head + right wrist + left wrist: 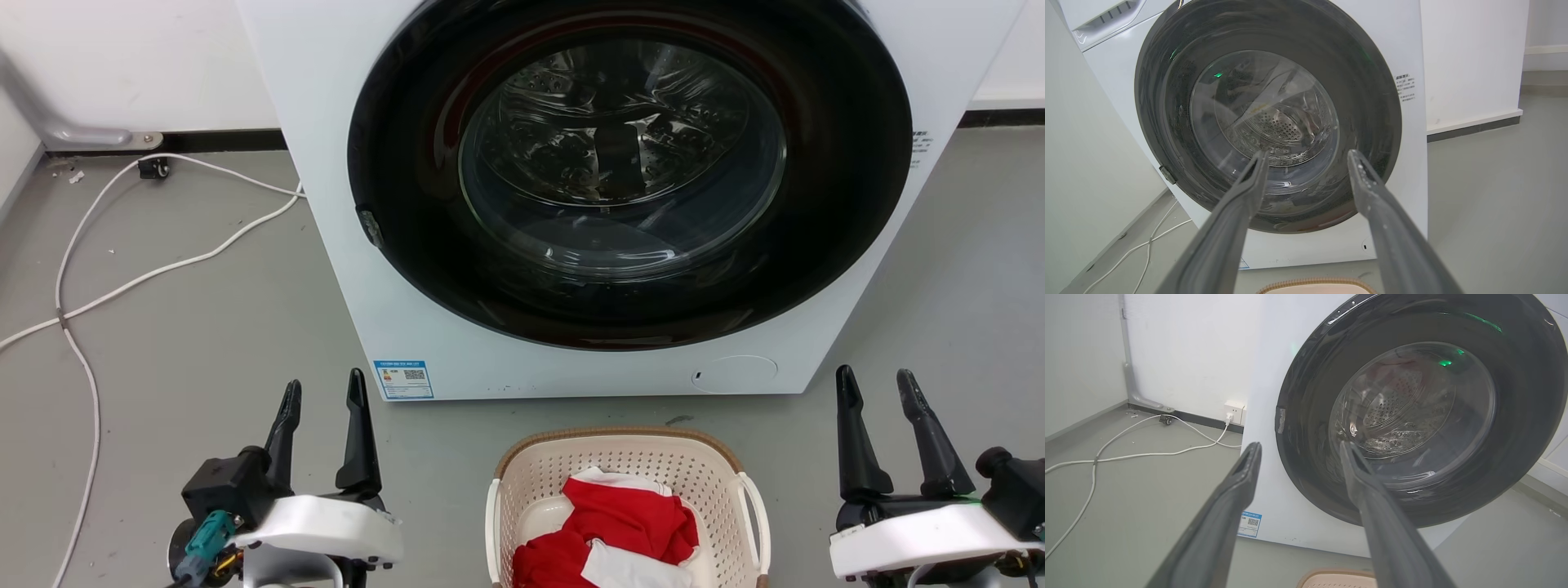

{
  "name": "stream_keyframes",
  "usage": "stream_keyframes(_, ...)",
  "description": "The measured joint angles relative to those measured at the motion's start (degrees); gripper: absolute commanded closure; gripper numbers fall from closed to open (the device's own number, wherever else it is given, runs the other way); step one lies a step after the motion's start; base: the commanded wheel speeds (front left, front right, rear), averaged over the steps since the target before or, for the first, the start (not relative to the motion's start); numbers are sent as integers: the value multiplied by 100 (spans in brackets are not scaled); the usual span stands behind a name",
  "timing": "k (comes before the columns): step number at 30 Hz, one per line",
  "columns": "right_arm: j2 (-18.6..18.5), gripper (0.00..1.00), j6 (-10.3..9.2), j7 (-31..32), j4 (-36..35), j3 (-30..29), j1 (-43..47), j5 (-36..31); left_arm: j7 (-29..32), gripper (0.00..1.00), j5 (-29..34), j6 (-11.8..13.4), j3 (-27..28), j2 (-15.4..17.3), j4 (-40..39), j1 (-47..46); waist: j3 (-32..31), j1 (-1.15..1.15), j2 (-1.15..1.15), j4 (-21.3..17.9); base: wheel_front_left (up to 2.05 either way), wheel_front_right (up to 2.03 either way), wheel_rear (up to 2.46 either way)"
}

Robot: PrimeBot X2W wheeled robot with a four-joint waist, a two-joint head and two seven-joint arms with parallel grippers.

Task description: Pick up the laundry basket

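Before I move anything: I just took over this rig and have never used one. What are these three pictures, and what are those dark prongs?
The wide picture comes from a camera on the robot's head, looking down at the floor. The dark prong pairs are its two grippers: the left gripper and the right gripper. Both are open and hold nothing.

The other two pictures come from a camera on each wrist, looking along that gripper's own fingers, left and right.

Ahead stands a white washer with its round dark door shut. Between the grippers, on the grey floor, sits the laundry basket, holding a red and white cloth. Each white loop handle is untouched. A white cable trails on the left.
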Motion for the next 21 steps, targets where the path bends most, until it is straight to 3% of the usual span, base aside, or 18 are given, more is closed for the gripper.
stream_keyframes(21,-3,0,0,-256,-143,-33,119,-808,-256,0,1029,99,-177,9,-62,65,12,0,0,20,0,0,0)
